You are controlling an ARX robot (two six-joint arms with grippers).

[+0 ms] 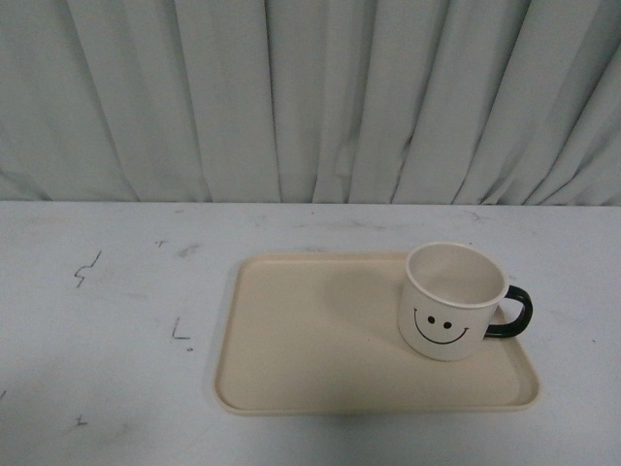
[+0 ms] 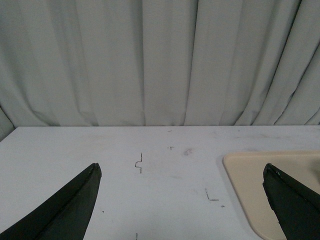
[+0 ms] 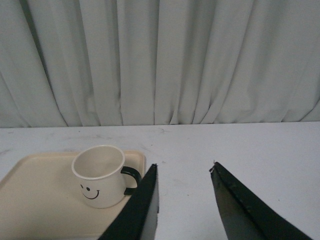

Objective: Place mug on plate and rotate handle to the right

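Tabletop (image 1: 97, 369), white and lightly scuffed, carries the beige plate (image 1: 310, 349) just right of centre. On the plate's right part stands the upright cream mug (image 1: 448, 303), smiley face toward the robot, its black handle (image 1: 514, 313) pointing right. Left end effector (image 2: 182, 200) hovers with jaws wide apart, empty. Right end effector (image 3: 184, 200) is likewise spread, holding nothing, near the mug.
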